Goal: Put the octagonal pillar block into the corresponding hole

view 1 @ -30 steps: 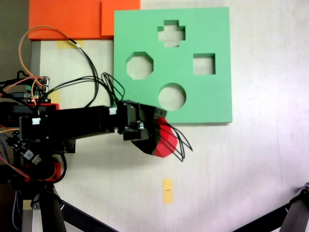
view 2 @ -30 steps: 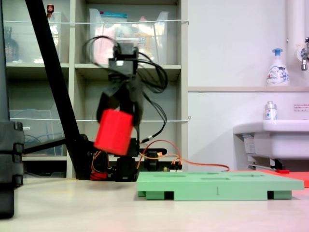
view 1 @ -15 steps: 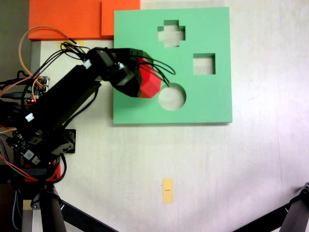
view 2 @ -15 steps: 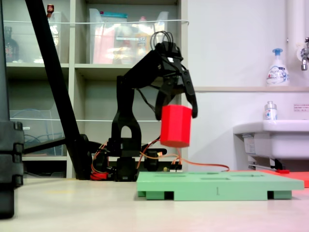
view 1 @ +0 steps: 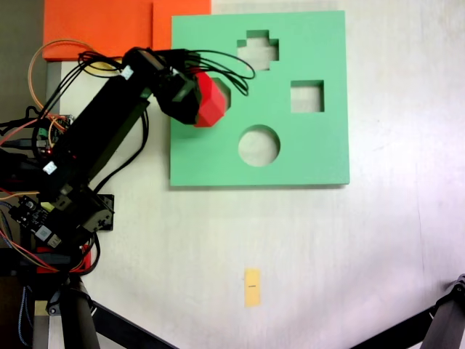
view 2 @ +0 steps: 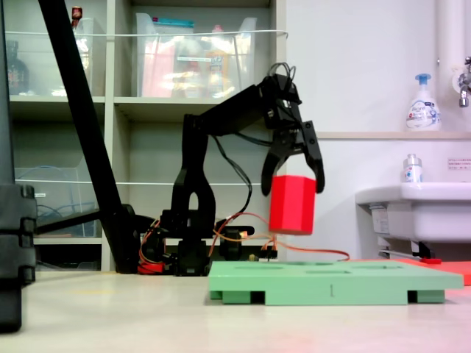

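The end effector grips the octagonal pillar block between its two black fingers, holding it in the air clear of the green foam board and, seen from above, over the corresponding hole.

An orange sheet lies at the top left corner of the pale surface, and a small yellow tape strip sits lower down. From the side, shelves hold clear bins, and a soap bottle stands above a white sink.
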Robot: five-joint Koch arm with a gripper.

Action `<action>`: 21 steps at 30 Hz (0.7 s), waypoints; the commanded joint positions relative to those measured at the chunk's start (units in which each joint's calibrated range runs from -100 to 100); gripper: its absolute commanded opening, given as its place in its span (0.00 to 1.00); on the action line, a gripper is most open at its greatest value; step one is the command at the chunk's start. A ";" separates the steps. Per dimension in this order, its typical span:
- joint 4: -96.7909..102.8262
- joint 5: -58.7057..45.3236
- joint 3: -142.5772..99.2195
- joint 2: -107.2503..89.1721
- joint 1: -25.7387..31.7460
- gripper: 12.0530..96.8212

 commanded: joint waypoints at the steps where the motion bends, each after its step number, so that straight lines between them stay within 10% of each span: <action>1: 2.52 0.29 4.35 1.16 0.68 0.31; 21: 7.62 1.27 4.35 8.84 1.86 0.31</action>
